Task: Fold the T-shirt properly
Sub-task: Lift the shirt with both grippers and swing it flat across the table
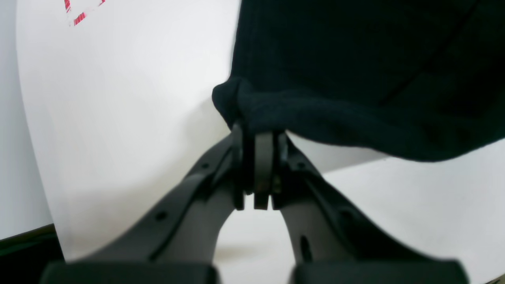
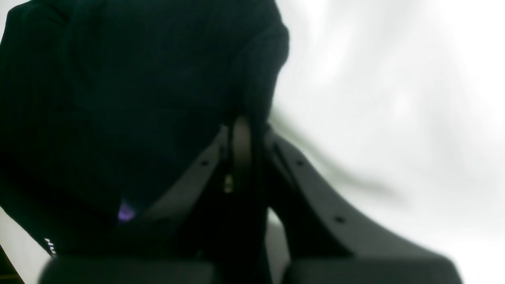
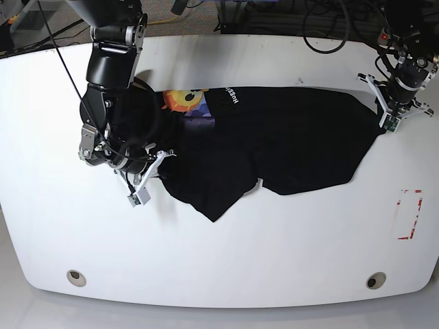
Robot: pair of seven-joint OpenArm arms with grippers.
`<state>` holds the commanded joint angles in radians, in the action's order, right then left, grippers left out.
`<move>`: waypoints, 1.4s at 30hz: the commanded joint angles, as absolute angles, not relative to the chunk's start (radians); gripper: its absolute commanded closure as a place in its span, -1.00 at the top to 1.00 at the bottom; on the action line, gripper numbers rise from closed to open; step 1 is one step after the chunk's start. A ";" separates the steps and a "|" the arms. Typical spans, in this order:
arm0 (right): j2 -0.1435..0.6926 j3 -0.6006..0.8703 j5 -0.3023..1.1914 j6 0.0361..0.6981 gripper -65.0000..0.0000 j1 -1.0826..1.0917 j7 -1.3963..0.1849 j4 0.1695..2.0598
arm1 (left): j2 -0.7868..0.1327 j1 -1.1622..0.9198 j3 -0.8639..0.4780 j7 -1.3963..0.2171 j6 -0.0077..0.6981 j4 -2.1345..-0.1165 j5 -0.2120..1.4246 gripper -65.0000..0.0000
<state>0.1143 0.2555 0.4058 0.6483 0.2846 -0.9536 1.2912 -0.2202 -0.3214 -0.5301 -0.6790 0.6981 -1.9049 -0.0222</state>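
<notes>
The black T-shirt lies rumpled across the white table, partly doubled over. Its yellow-orange graphic and white lettering face up at the back left. My left gripper is at the shirt's right end, shut on a bunched edge of the cloth; the left wrist view shows the gripper pinching it just above the table. My right gripper is at the shirt's left front edge. The right wrist view shows this gripper shut on dark cloth, which hangs over it.
A red-striped rectangle mark is on the table at the right, also in the left wrist view. Two round holes sit near the front edge. Cables lie behind the table's back edge.
</notes>
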 joint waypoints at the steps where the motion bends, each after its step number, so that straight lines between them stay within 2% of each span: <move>1: 0.116 0.259 0.406 0.648 -1.00 0.268 -0.972 1.342 | -0.220 -0.321 -0.530 -0.679 0.698 -1.905 -0.022 -1.00; 4: 0.140 0.259 0.406 0.648 -1.00 0.216 -1.012 1.469 | -0.219 -0.295 -0.527 -0.687 0.698 -1.910 -0.027 -1.00; 8: 0.151 0.255 0.398 0.647 -1.00 0.168 -1.036 1.606 | -0.213 -0.251 -0.467 -0.734 0.698 -1.937 -0.139 -1.00; 16: 0.245 0.255 0.404 0.647 -1.00 0.242 -1.038 1.643 | -0.151 -0.087 -0.381 -0.785 0.698 -1.943 -0.262 -1.00; 22: 0.321 0.243 0.404 0.647 -1.00 0.389 -1.040 1.618 | -0.114 0.071 -0.285 -0.842 0.698 -1.945 -0.351 -1.00; 25: 0.372 0.183 0.404 0.647 -1.00 0.498 -1.040 1.570 | -0.114 0.171 -0.243 -0.895 0.698 -1.942 -0.369 -1.00; 31: 0.424 0.102 0.404 0.647 -1.00 0.710 -1.040 1.504 | -0.125 0.354 -0.234 -0.974 0.698 -1.942 -0.367 -1.00; 37: 0.466 0.013 0.404 0.650 -1.00 0.934 -1.081 1.498 | -0.206 0.533 -0.237 -1.036 0.698 -1.946 -0.367 -1.00; 42: 0.466 0.010 0.398 0.698 -1.00 1.104 -1.130 1.498 | -0.266 0.694 -0.237 -1.041 0.698 -1.946 -0.367 -1.00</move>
